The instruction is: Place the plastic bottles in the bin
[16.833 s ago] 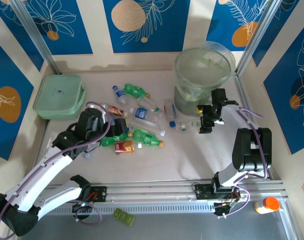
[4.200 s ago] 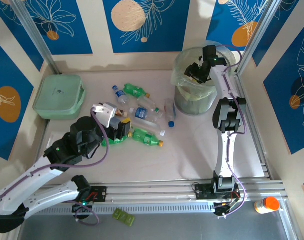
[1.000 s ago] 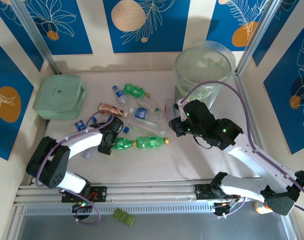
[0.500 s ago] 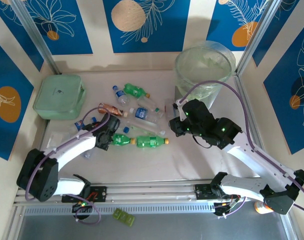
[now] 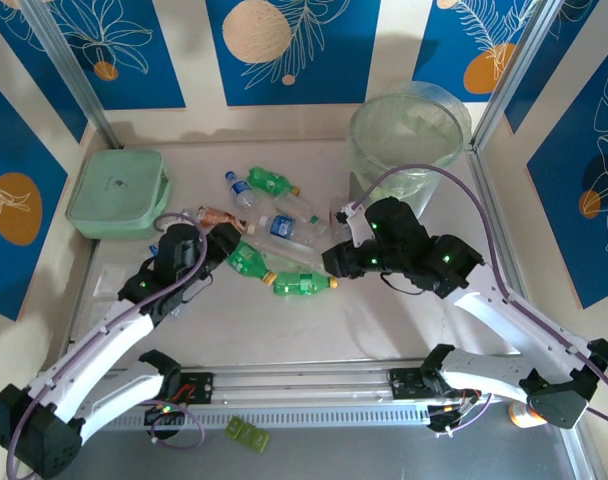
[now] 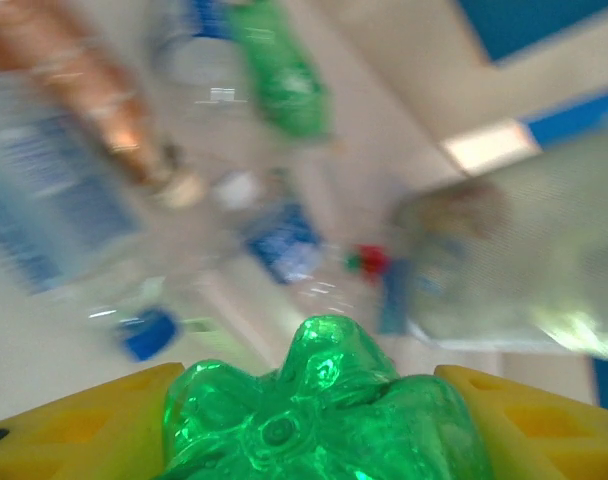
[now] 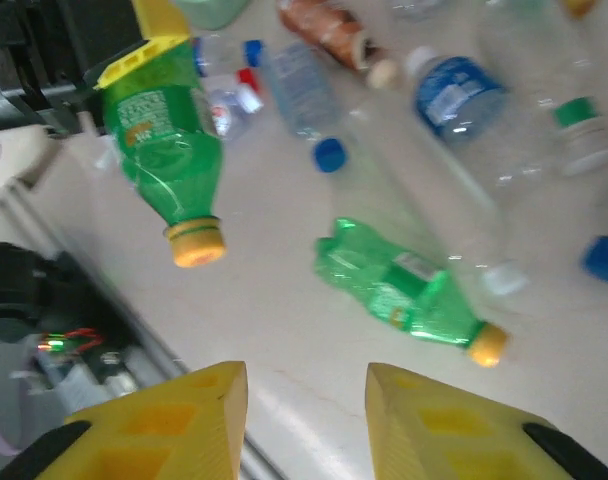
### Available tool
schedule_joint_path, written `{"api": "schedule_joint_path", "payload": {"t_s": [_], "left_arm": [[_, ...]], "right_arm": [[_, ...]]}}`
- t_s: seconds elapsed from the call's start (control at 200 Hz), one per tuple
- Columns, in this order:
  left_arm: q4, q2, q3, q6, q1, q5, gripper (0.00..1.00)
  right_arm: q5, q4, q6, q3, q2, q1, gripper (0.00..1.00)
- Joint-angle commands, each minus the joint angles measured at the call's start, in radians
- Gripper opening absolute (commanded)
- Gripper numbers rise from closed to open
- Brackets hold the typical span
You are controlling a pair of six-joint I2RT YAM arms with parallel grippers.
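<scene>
Left wrist, crumpled glossy green bottle (image 6: 319, 420)

Bright, even light falls from above on the pale tabletop (image 5: 364, 330), with soft, faint shadows. In the left wrist view, heavy motion blur smears everything behind the glowing crushed green plastic bottle (image 6: 319, 420). The right wrist view is softly smeared too.

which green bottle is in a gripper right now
The green bottle clamped by its base in the left gripper; the middle one and the far one lie loose.
</scene>
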Motion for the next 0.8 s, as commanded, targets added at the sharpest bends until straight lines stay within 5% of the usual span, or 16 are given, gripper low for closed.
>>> {"api": "schedule_joint_path", "payload": {"t_s": [0.0,0.125,0.25,0.515,0.795], "left_arm": [[0.284,0.001,0.012,0.205,0.006,0.286,0.45],[0.372,0.031,0.05,0.237,0.004,0.427,0.45],[0.5,0.028,0.03,0.21,0.0,0.479,0.45],[0.617,0.053,0.032,0.183,-0.028,0.548,0.43],[0.649,0.066,0.039,0.18,-0.043,0.564,0.43]], "right_arm": [[-0.232,0.088,0.042,0.031,0.027,-0.008,0.55],[-0.377,0.198,0.119,0.03,0.057,-0.038,0.83],[-0.507,0.31,0.202,0.03,0.11,-0.072,0.93],[-0.683,0.52,0.334,0.028,0.235,-0.093,0.94],[-0.774,0.764,0.496,-0.016,0.309,-0.089,0.77]]}}
